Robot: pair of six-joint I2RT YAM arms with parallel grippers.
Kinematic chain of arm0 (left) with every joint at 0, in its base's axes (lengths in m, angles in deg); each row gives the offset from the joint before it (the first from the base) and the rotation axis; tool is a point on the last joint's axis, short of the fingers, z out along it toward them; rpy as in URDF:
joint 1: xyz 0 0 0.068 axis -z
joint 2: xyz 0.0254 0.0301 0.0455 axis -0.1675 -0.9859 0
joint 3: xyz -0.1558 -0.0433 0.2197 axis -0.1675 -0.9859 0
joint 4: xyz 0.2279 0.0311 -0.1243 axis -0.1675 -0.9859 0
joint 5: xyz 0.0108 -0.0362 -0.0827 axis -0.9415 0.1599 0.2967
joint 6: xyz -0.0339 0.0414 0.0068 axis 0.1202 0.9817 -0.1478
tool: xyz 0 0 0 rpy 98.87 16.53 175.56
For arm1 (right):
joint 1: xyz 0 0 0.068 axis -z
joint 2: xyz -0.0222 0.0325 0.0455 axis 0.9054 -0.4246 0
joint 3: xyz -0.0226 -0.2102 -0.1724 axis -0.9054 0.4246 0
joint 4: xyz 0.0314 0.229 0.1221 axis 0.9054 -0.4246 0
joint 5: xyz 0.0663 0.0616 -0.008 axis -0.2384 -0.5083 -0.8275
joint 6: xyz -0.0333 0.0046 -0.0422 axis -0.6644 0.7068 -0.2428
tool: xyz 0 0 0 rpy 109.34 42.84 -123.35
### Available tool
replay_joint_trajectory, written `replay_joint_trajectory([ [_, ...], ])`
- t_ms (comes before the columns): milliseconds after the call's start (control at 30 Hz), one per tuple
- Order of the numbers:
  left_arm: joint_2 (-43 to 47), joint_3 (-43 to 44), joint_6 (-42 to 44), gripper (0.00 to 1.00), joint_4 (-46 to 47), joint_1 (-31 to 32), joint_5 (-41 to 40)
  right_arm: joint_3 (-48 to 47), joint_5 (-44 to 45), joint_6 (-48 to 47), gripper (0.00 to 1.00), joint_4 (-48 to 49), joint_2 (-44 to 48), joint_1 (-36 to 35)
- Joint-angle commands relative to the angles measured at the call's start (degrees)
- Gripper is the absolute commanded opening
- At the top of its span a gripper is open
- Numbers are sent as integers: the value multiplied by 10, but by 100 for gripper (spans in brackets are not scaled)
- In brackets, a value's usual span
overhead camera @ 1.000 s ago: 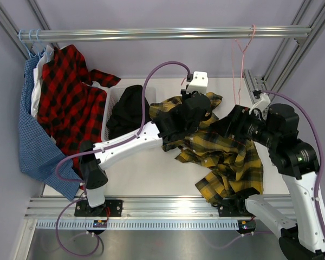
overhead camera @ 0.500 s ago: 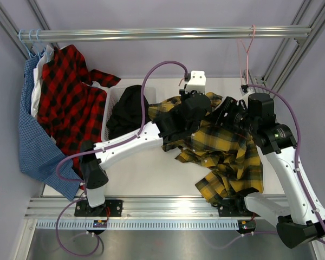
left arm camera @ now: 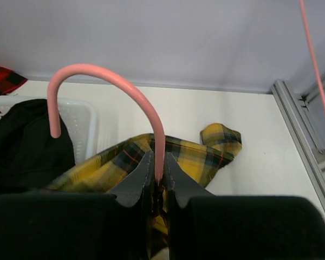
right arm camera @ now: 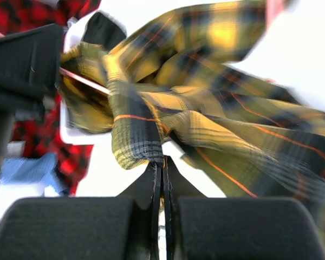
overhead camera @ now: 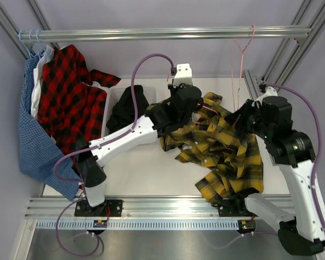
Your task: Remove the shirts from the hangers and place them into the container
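Observation:
The yellow-and-black plaid shirt [overhead camera: 222,151] lies bunched on the table between the two arms, still on a pink hanger. My left gripper [overhead camera: 197,108] is shut on that hanger's neck just below the hook [left arm camera: 105,76]. My right gripper [overhead camera: 239,120] is shut on a fold of the plaid shirt [right arm camera: 135,135], stretching the cloth away from the hanger wire [right arm camera: 86,81]. The black shirt [overhead camera: 127,105] lies heaped in the white container [overhead camera: 112,97] at the left. A second, bare pink hanger [overhead camera: 239,59] hangs from the rail at the right.
A red-and-black plaid shirt [overhead camera: 70,92] and a blue checked shirt [overhead camera: 35,141] hang on light blue hangers [overhead camera: 30,40] at the rail's [overhead camera: 168,33] left end, draping over the container's left side. Aluminium frame posts [overhead camera: 254,86] stand at the back right.
My right gripper has shut on the plaid cloth and drawn back to the right. My left gripper has carried the hanger a little left and back, toward the container.

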Motion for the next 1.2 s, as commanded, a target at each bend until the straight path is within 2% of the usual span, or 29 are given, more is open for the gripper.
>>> replay_joint_trajectory([
  [0, 47, -7, -49, 0, -9, -30, -23, -55, 117, -46, 0, -90, 42, -3],
  [133, 70, -36, -77, 0, -32, -56, -7, -45, 158, -44, 0, -135, 64, -3],
  [233, 91, -51, -68, 0, -27, -67, 18, -17, 185, -35, 0, -151, 76, -4],
  [333, 123, -94, -36, 0, 6, -69, 58, -11, 214, -33, 0, -159, 73, -3],
  [433, 166, -154, -28, 0, 22, -74, 62, -11, 250, -41, 0, -170, 61, -1],
  [533, 178, -177, -12, 0, 20, -80, 43, -32, 228, -64, 0, -175, 51, 0],
  [567, 175, -173, -3, 0, 14, -79, 43, -39, 187, -92, 1, -165, 46, 0],
  [600, 165, -163, -8, 0, -4, -78, 53, -45, 161, -105, 17, -160, 41, 0],
  [633, 161, -158, -13, 0, -8, -75, 61, -52, 113, -120, 25, -154, 39, 0],
  [667, 154, -151, -15, 0, -10, -71, 68, -55, 95, -141, 28, -144, 28, 1],
  [800, 109, -90, -14, 0, -44, -43, 57, -58, 29, -187, 29, -125, 1, 0],
  [967, 36, 14, -7, 0, -90, -27, 33, -94, -16, -242, 42, -119, -33, -1],
  [1033, 23, 30, -3, 0, -101, -27, 26, -115, -33, -257, 50, -119, -42, -1],
  [1167, 0, 58, -2, 0, -114, -26, 20, -123, -30, -274, 56, -110, -71, -7],
])
